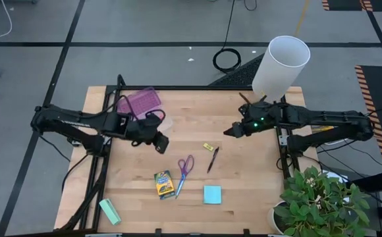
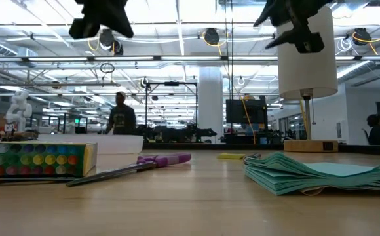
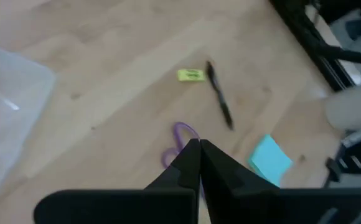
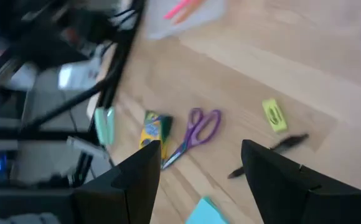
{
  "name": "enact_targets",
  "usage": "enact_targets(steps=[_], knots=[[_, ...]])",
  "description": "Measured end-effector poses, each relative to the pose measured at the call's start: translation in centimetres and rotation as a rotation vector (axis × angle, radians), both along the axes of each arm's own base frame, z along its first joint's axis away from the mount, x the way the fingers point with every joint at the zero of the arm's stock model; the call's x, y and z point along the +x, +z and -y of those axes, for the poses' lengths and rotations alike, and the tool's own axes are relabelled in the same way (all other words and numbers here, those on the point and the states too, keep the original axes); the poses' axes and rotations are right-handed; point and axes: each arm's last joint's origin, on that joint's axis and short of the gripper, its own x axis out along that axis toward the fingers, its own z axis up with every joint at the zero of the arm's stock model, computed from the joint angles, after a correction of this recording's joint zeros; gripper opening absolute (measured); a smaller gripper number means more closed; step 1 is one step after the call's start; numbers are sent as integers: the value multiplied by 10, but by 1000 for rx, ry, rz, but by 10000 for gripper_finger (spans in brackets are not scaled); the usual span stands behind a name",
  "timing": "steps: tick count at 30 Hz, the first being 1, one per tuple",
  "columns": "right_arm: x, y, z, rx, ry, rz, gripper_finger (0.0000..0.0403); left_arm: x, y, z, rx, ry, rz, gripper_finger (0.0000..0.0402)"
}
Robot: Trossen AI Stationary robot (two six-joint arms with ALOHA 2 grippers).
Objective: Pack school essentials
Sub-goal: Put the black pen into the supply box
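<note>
Nearest the low camera, the crayon box [image 2: 36, 160] lies just left of the scissors [image 1: 184, 172], which serve as landmark. Up-left of the scissors, the left gripper [image 1: 161, 143] is held above the table, fingers pressed together and empty, near a clear pouch [image 1: 140, 105]. Right of the scissors lie the yellow piece [image 1: 209, 147], black pen [image 1: 213, 158] and sticky-note pad [image 1: 212, 194]. Farther right, the right gripper [image 1: 231, 131] is held spread and empty. Nothing is grasped yet; a first pick is judged pending, requiring descent onto one item.
</note>
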Motion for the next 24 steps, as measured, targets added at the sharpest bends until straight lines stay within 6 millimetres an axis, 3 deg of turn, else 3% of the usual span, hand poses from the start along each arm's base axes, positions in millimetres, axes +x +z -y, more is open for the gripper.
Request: enact_targets(steps=[7, 17, 24], knots=[[14, -17, -15, 183, -110, -107, 215, -5, -1, 15, 7, -73, -49, 4], [50, -53, -63, 321, -300, -179, 215, -22, -6, 17, 81, -283, -207, 24], [67, -84, -92, 405, -400, -242, 215, -27, -7, 17, 172, -412, -257, 15]])
